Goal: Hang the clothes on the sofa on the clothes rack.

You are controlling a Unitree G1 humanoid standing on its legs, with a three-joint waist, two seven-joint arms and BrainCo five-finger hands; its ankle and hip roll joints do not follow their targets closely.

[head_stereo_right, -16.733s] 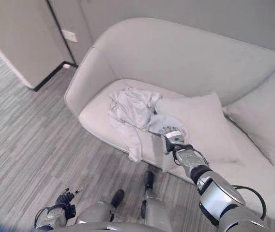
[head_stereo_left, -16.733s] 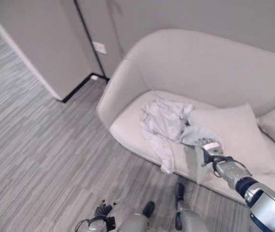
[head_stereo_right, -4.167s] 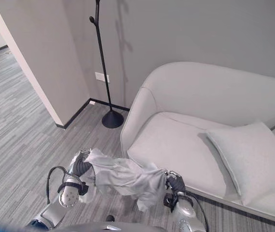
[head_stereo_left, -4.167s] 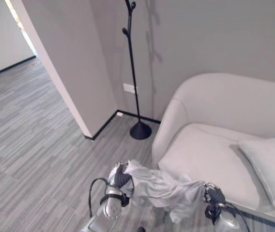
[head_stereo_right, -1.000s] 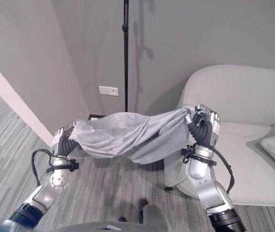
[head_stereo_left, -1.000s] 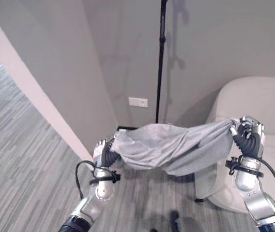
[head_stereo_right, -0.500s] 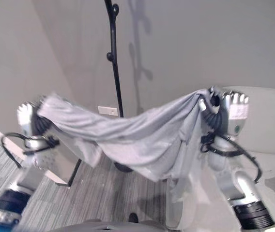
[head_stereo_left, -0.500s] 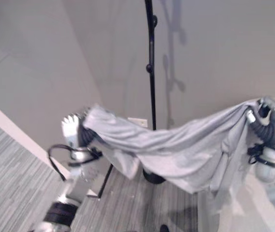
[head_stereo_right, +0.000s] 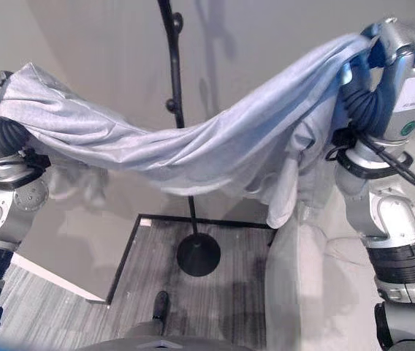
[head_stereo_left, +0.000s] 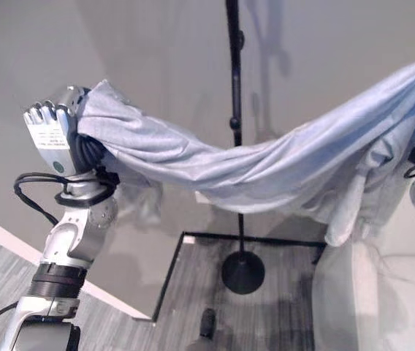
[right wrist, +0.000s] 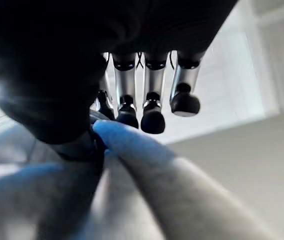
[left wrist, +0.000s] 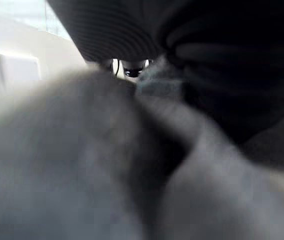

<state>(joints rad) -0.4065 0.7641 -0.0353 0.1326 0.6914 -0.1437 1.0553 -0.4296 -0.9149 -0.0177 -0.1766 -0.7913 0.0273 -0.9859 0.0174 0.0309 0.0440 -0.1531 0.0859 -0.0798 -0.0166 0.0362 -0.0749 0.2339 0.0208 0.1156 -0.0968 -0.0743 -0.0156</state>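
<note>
We have lifted the garment [head_stereo_right: 193, 150] higher, both hands raised, and it now hangs against the rack pole [head_stereo_right: 178, 88].

You had the garment [head_stereo_right: 193, 150], a light grey-blue cloth, stretched out in the air, one end at each raised robot hand, the middle sagging in a shallow curve. Loose folds hung down near its right end, over the sofa [head_stereo_right: 302, 292] edge. The sofa was pale beige, low at the right. The clothes rack [head_stereo_right: 177, 102] was a thin black pole with small pegs on a round black base [head_stereo_right: 198, 257], upright on the floor by the wall. The cloth's sagging middle crossed in front of the pole, not on a peg.
</note>
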